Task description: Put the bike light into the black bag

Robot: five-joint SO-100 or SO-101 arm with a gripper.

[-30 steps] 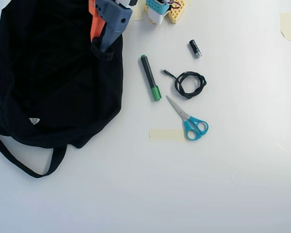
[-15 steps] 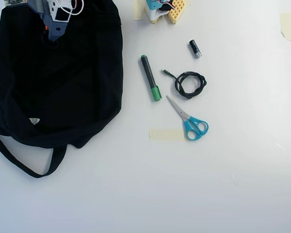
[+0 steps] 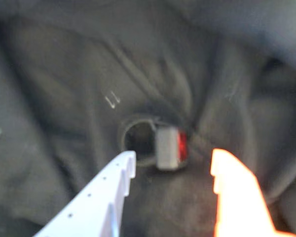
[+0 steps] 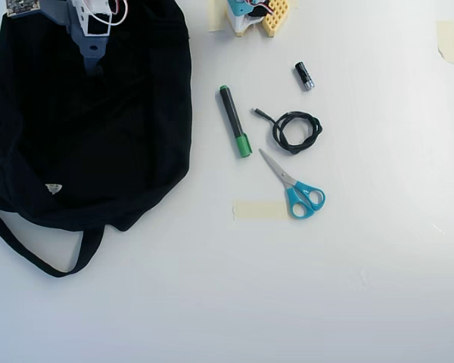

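The bike light (image 3: 170,147) lies on the folds inside the black bag (image 4: 98,144), at the table's top-left corner. The tool (image 3: 172,165) hangs spread and empty above it; it should lift straight out without snagging fabric.

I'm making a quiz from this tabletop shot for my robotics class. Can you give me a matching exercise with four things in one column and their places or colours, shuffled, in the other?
Things:
1. bike light
2. marker
3. scissors
4. coiled cable

Descriptions:
A. blue handles, next to a strip of tape
B. lying on the fabric of the black bag, apart from the open gripper
C. black loop right of the marker in the overhead view
D. green cap

Pairs: 1-B, 2-D, 3-A, 4-C
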